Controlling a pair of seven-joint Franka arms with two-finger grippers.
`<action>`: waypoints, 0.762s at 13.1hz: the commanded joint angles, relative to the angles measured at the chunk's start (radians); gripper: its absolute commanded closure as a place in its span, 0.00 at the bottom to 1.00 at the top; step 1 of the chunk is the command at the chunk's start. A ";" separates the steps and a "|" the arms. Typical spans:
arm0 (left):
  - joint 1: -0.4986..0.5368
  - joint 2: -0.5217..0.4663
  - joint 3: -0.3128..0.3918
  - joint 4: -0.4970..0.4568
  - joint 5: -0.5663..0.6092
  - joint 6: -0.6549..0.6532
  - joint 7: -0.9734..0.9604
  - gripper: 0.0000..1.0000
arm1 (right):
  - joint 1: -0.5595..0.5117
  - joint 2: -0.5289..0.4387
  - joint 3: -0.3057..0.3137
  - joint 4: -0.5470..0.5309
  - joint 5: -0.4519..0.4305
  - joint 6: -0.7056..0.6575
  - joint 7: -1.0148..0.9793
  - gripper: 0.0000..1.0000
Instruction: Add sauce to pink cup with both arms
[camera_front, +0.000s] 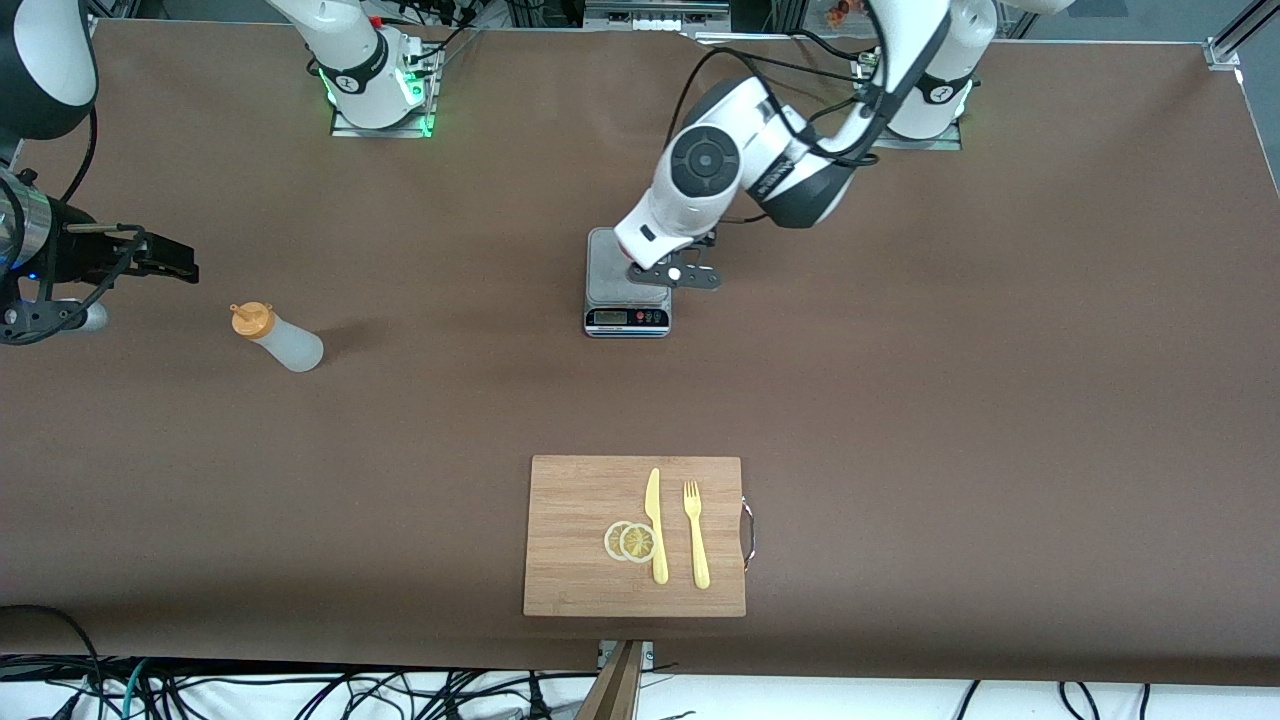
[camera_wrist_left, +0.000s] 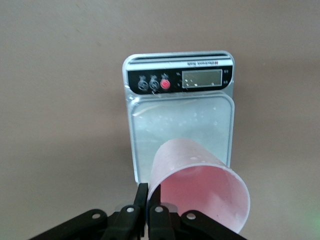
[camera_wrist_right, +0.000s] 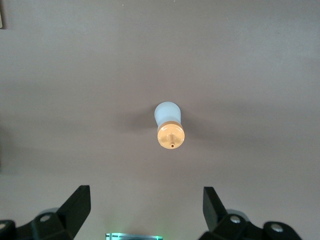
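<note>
From my station, nearest the camera I have a wooden cutting board (camera_front: 635, 535) carrying 2 lemon slices (camera_front: 631, 541), a yellow knife (camera_front: 656, 525) and a yellow fork (camera_front: 696, 534); none of it matters for this job.

Farther up the bench (camera_front: 960, 380), toward the right arm's end, the sauce bottle (camera_front: 278, 338) stands upright by itself, orange nozzle up. The right gripper (camera_wrist_right: 145, 207) hangs high with its jaws spread wide and empty, and in its wrist view the bottle sits between and ahead of the 2 fingers, seen almost straight down its long axis. So the bottle lies below the jaws, its axis vertical, and the right arm is clearly the nearer one. I judge the coming move is a descent, with the jaws turned to close across the bottle's body rather than onto the cap.

At mid-bench the left gripper (camera_wrist_left: 146, 212) has its jaws pinched shut on the rim wall of the pink cup (camera_wrist_left: 202, 192), one finger inside and one outside. The cup is over the scale (camera_wrist_left: 180, 120), tilted slightly, at the end of the platform away from the display; I cannot tell whether its base is touching the platform.
</note>
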 joint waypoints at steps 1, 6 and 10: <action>-0.039 0.048 0.018 0.009 -0.008 0.059 -0.031 1.00 | -0.012 -0.007 0.006 -0.010 0.001 0.008 -0.012 0.01; -0.039 0.071 0.018 0.009 0.024 0.064 -0.048 0.72 | -0.015 -0.003 0.006 -0.010 0.000 0.008 -0.013 0.01; -0.037 0.065 0.015 0.012 0.024 0.058 -0.069 0.00 | -0.017 -0.003 0.006 -0.010 0.000 0.008 -0.012 0.01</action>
